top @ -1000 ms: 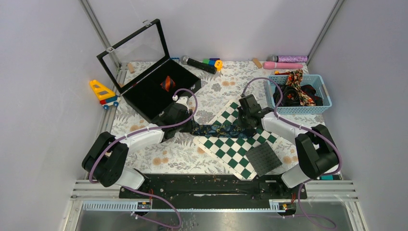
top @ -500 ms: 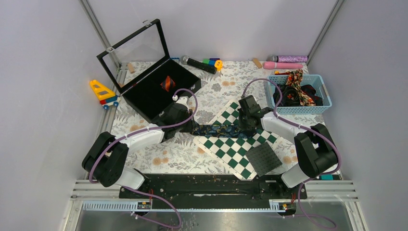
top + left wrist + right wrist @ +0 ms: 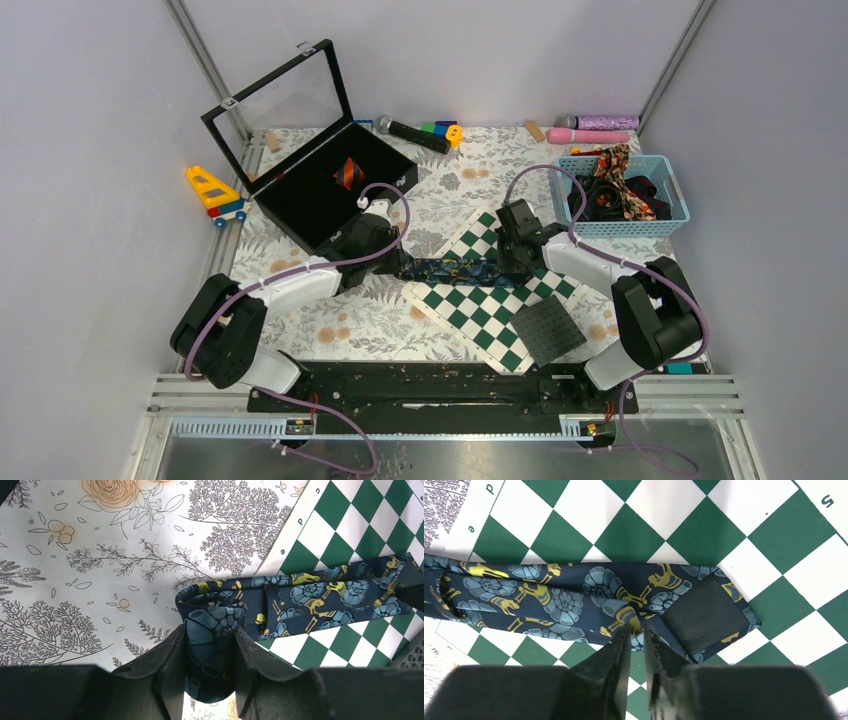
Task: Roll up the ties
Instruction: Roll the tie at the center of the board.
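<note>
Nearest the arms' bases lies the green-and-white chequered board (image 3: 470, 312). Its white border carries small single characters, and in the left wrist view two of them read roughly as e and d, turned sideways. The navy tie (image 3: 320, 592), dark fabric printed with blue flowers and yellow animals, runs from the board onto the floral tablecloth (image 3: 75, 555).

The left gripper (image 3: 209, 640) is clamped on the tie's folded end, with cloth filling the space between its fingers. The right gripper (image 3: 636, 629) stands at a narrow gap, its tips at the tie's near edge beside the black-lined end. Whether they pinch the cloth cannot be told. In the top view both grippers hide the tie's ends.

Farther off, a red-orange striped tie (image 3: 348, 172) sits rolled in the open black box (image 3: 300, 205). More ties (image 3: 620, 190) lie tangled in the light blue basket (image 3: 640, 227), their patterns hard to make out.
</note>
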Robot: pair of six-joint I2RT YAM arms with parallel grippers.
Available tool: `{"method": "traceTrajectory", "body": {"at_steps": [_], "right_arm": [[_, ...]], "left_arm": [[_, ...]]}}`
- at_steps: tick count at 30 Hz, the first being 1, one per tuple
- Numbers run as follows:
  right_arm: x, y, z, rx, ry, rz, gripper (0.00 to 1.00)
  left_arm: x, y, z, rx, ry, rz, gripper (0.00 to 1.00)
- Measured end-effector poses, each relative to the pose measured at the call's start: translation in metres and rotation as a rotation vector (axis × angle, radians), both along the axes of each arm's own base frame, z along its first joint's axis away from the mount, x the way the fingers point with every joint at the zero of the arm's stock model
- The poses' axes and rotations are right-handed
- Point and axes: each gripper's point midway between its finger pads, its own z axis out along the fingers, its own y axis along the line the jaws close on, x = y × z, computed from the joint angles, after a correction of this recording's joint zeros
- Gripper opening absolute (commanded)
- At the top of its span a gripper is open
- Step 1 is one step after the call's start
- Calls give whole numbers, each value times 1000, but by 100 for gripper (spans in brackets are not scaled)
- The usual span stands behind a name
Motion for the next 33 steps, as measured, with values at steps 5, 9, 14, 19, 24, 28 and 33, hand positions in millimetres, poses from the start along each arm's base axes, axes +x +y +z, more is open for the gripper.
{"method": "traceTrajectory", "body": {"at_steps": [5,9,14,19,24,28,33], "right_arm": [[0,-1,1,-5,-2,5,48],[-1,0,10,6,-21,17,50],[1,1,32,39,-84,18,52],[1,1,50,66,-136,18,52],[1,0,64,85,-171,18,53],[-2,-1,74,96,-192,17,53],[-4,-2,85,111,-219,17,54]], "left_arm": [[0,1,0,6,2,7,33],[3,2,2,14,-5,16,33],[8,0,8,32,-20,21,32],[9,-6,9,91,-34,4,32],[9,-9,5,185,-40,-15,32],[7,-9,3,266,-47,-25,31],[8,-11,2,359,-62,-38,32]]}}
